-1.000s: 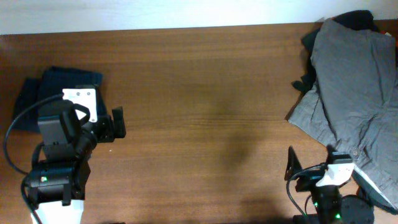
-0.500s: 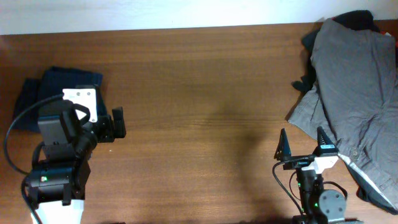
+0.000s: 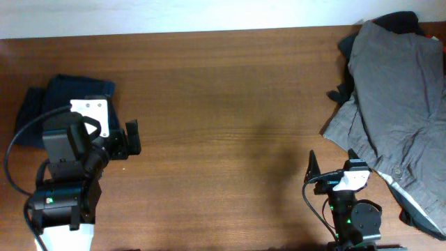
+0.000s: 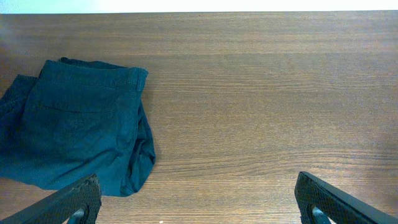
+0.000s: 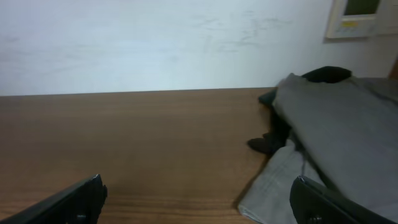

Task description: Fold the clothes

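A folded dark blue garment (image 3: 42, 104) lies at the table's left side, partly under my left arm; it shows at the left of the left wrist view (image 4: 74, 137). A grey garment (image 3: 397, 104) lies spread unfolded at the right, over a dark garment (image 3: 401, 22); both show in the right wrist view (image 5: 336, 130). My left gripper (image 3: 132, 137) is open and empty over bare wood, right of the blue garment (image 4: 199, 202). My right gripper (image 3: 331, 171) is open and empty at the front right, just left of the grey garment's lower edge (image 5: 199, 199).
The wooden table (image 3: 223, 104) spans the view between the two piles. A white wall (image 5: 155, 37) stands behind its far edge, with a small wall panel (image 5: 360, 15) at the upper right.
The right arm swung and turned at the front right; its gripper now points up the table with the fingers spread. The left arm and the garments have not moved.
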Robot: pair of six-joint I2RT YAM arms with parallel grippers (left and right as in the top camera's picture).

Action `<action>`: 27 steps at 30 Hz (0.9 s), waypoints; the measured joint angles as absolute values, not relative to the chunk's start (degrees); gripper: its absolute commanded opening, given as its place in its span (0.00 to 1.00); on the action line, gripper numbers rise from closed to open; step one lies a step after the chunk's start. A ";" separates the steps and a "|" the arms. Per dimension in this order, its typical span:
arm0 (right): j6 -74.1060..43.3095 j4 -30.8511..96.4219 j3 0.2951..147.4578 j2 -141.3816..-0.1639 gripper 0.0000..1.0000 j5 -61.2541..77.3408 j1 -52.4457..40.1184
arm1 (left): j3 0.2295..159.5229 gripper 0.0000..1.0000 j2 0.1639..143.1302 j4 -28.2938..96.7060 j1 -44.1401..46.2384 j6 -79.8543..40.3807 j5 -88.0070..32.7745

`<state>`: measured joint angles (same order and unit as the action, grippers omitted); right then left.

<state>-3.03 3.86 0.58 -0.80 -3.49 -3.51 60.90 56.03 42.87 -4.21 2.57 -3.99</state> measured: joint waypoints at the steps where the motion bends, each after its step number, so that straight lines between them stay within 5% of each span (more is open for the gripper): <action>1: -3.07 3.86 0.58 -0.80 0.99 -3.49 -2.79 | 60.90 0.99 56.03 42.87 -4.21 2.57 -3.99; 27: -3.05 3.86 0.58 -0.80 0.99 -3.64 0.40 | 58.59 0.99 54.78 42.63 -1.34 2.57 -3.81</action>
